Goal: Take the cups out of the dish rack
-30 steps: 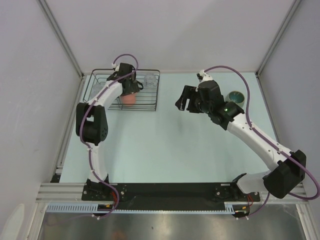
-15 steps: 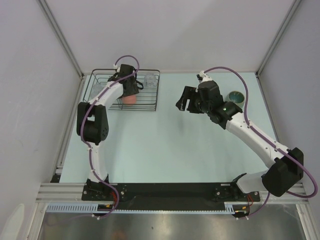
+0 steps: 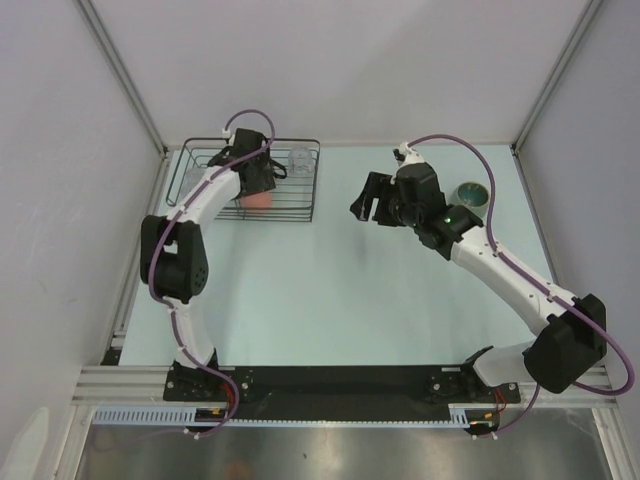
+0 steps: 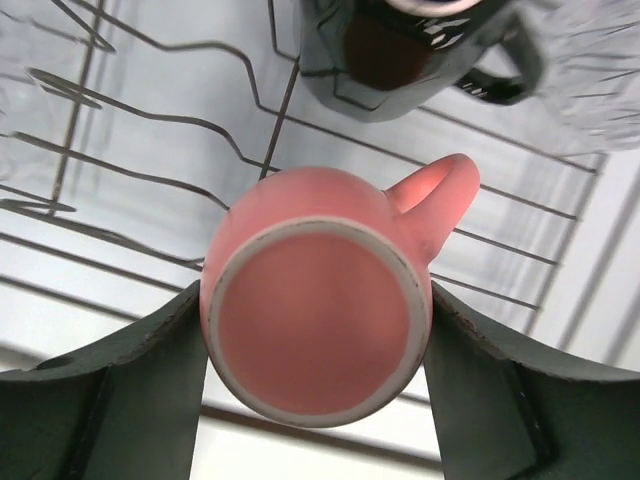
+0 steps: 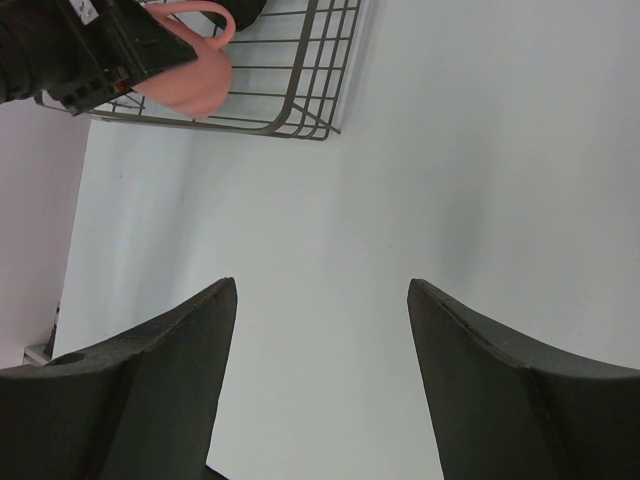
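Pinching pink cup [image 4: 315, 335] by smooth matte sides, left gripper [image 4: 316, 300] hung over wavy wire rack [image 4: 150, 115]. Cup's round base faced wrist camera, axis along view, loop handle up-right. Glossy black mug [image 4: 390, 40] and clear tumbler [image 4: 590, 70] lay beyond. Right gripper [image 5: 320, 300] spread wide above table [image 3: 330, 290]. Teal cup [image 3: 471, 192] stood upright, far right.

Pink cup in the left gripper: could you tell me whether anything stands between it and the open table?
Only the dish rack's near wire wall separates the pink cup from the table; the black mug sits beyond it.
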You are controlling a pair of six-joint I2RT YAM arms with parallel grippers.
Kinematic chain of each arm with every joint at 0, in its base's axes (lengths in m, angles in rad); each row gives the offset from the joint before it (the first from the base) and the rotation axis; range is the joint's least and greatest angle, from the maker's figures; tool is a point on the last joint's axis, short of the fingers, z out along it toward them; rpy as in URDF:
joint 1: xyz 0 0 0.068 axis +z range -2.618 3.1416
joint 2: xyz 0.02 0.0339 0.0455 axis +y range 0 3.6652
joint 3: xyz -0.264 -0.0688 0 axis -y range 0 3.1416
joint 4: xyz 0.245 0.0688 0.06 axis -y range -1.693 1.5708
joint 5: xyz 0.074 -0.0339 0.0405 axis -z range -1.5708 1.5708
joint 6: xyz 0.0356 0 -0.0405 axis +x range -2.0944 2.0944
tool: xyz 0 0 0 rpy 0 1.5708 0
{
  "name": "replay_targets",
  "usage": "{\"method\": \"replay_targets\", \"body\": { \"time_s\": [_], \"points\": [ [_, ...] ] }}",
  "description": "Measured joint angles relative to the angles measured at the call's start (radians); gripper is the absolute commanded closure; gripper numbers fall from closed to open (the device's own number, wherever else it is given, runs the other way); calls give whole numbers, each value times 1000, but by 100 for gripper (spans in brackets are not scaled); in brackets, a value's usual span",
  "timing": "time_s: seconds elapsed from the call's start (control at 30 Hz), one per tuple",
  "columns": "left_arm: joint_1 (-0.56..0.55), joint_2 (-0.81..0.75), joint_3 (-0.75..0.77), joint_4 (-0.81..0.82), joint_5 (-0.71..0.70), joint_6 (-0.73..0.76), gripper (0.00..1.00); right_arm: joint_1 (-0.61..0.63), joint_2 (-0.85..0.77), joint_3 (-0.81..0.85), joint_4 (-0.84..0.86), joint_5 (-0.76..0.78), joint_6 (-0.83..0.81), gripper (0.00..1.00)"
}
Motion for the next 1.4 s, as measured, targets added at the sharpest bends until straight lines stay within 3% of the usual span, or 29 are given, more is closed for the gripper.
{"method": "replay_targets", "body": {
  "time_s": [0.27,0.53,0.87,1.23,1.4],
  "points": [
    [-13,-185,19,-11,23,-10,100,-4,0,-20,42,-26,7,26],
    [-4,-431,-184,177,269,-105,100,-19,1,-20,70,-52,14,25],
    [19,-541,-625,603,645,-369,100,-109,3,-46,186,-169,106,22],
    [30,-527,-852,1251,860,-797,100,-205,3,-298,625,-451,415,23],
    [30,-507,-883,1428,909,-905,100,-193,3,-334,807,-522,518,24]
  ]
}}
